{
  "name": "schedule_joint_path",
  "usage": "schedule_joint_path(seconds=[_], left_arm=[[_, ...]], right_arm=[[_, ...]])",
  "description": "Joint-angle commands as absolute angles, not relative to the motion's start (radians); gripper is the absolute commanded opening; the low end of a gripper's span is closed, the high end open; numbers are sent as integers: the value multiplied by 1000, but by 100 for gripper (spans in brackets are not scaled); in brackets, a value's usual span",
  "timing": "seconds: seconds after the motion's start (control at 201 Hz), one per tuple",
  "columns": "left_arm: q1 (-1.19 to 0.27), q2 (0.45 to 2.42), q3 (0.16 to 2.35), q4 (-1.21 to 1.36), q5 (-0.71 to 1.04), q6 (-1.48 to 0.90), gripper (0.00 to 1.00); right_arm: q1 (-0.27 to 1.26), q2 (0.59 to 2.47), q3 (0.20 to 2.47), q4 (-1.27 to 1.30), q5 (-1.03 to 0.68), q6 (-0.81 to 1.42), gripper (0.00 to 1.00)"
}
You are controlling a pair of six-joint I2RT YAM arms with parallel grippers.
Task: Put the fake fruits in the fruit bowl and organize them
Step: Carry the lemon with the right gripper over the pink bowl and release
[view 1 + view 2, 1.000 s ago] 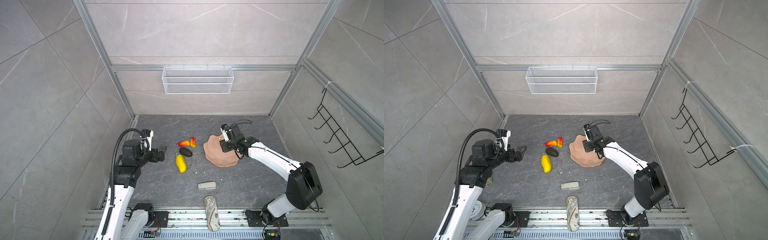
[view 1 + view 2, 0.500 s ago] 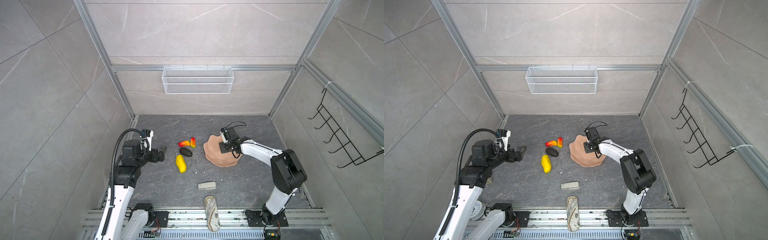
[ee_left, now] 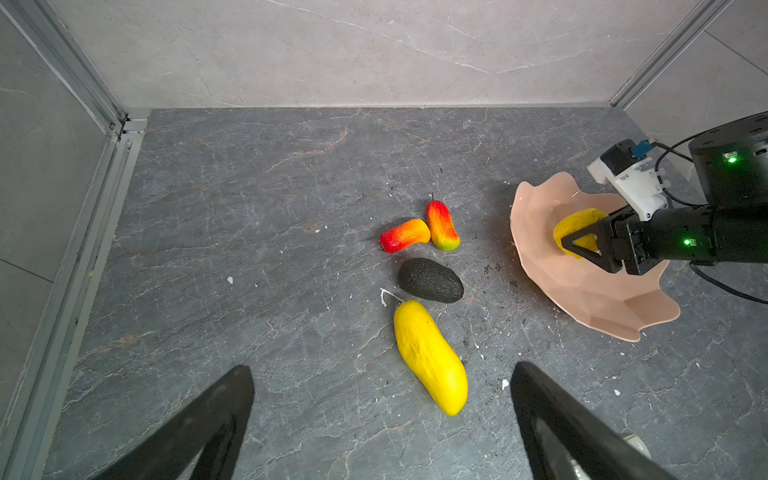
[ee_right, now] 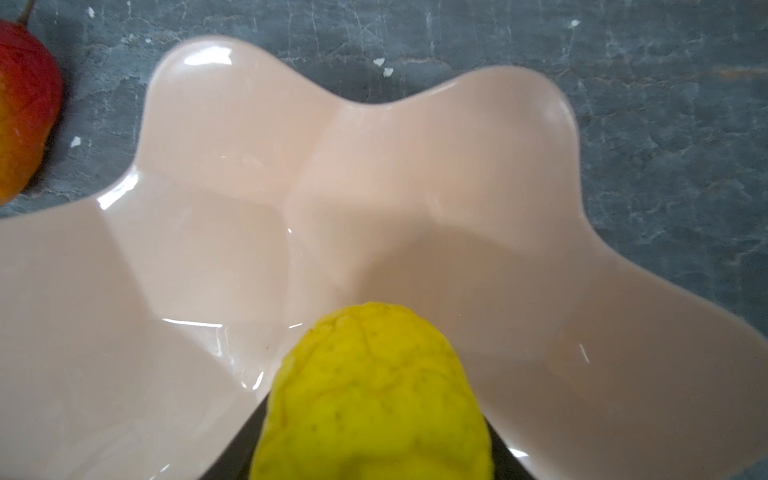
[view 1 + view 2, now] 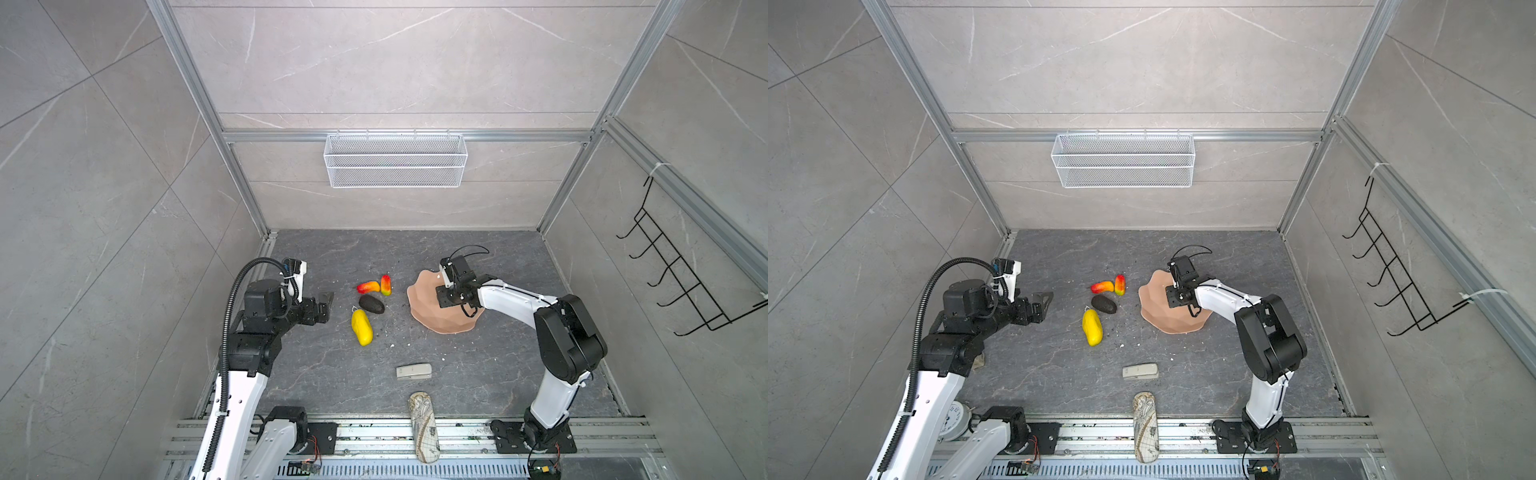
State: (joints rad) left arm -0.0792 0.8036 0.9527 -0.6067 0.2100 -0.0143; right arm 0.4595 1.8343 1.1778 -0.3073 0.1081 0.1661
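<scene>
Now, centre-right in a top view, right gripper (image 5: 445,296) clasps round yellow fruit (image 4: 374,395) within fruit bowl (image 5: 440,324); left gripper (image 3: 382,372) gapes wide.

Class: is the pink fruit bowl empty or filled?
The fruit bowl is almost empty: only the round yellow fruit is inside, held by the right gripper; whether it touches, cannot tell.

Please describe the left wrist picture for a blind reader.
The right gripper holds a round yellow fruit over the pink bowl. On the table lie two red-orange fruits, a black oval fruit and a long yellow fruit; the left gripper is open.
</scene>
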Motion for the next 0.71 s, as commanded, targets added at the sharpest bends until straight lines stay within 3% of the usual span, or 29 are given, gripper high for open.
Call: schedule_joint_path(seconds=[0.0,0.438,0.702], left_arm=[[-84,792,945,-597,202,10,100],[-83,790,943,-594,202,11,100],[-83,785,942,-592,203,11,100]], right_arm=[[458,1864,1158,-292,112,195,30],[458,1874,1163,-297,109,203,42],[459,1846,1166,-321,118,197,61]])
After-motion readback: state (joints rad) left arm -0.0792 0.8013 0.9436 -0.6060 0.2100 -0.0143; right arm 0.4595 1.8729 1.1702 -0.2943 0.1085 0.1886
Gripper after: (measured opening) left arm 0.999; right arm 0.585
